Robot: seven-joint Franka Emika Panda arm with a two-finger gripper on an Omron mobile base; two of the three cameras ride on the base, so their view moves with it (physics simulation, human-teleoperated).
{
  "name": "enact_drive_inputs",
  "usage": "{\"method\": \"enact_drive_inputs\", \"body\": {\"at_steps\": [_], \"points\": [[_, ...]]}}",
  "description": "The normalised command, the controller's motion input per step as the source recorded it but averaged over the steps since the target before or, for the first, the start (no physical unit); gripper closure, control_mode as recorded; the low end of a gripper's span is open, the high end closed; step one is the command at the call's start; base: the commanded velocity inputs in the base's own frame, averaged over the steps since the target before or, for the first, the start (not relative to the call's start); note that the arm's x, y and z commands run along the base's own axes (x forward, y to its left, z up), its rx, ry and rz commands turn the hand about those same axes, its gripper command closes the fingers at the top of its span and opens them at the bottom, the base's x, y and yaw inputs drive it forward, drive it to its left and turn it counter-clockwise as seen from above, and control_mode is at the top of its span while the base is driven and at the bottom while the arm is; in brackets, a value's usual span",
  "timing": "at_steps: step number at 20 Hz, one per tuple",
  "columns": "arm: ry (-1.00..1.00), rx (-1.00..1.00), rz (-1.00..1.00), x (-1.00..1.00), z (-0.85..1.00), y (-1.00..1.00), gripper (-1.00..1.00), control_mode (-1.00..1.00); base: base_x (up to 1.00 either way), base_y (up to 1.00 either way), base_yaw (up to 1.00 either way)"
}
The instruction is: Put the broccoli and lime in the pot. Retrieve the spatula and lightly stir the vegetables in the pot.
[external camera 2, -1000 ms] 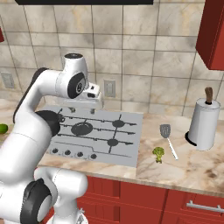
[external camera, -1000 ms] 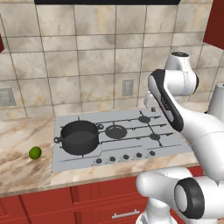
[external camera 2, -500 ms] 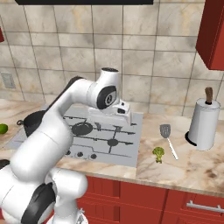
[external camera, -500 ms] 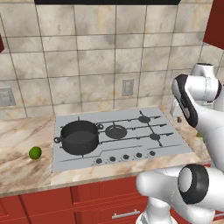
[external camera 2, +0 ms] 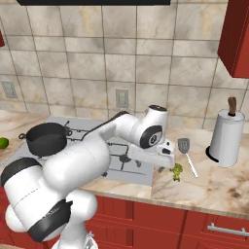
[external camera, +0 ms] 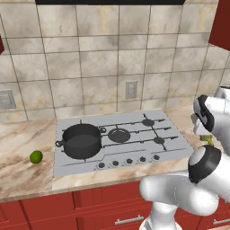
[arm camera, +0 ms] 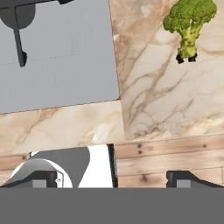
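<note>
The broccoli (external camera 2: 177, 171) stands on the marble counter just right of the cooktop, and it sits at the top right of the hand view as a lumpy floret (arm camera: 189, 24). My gripper (external camera 2: 163, 165) hangs low beside it on its left, open, with nothing between its fingertips (arm camera: 39, 178). The spatula (external camera 2: 187, 153) lies on the counter behind the broccoli, blade toward the wall. The dark pot (external camera: 81, 140) rests on the cooktop's left burner and looks empty (external camera 2: 46, 138). The lime (external camera: 36, 157) lies on the counter left of the cooktop (external camera 2: 2, 142).
The grey cooktop (external camera: 134, 143) has burner grates and front knobs; its corner (arm camera: 57, 52) fills the upper left of the hand view. A paper towel holder (external camera 2: 226, 138) stands at the far right. Red cabinets hang overhead on the right, and the tiled wall carries outlets.
The arm has swung right from above the cooktop and come down over the counter beside the broccoli. Pot, lime, broccoli and spatula have not moved.
</note>
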Motion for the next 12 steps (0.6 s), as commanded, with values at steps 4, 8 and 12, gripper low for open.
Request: {"method": "enact_drive_inputs", "body": {"at_steps": [4, 8, 12], "points": [[-0.03, 0.02, 0.0, 0.6, -0.15, -0.51, -1.0, -1.0, 0.0, 0.0, 0.0], [0.06, 0.0, -0.02, 0.68, 0.0, -0.22, -1.0, -1.0, 0.0, 0.0, 0.0], [0.05, 0.03, -0.04, 0.33, -0.23, -0.17, -1.0, -1.0, 0.0, 0.0, 0.0]]}}
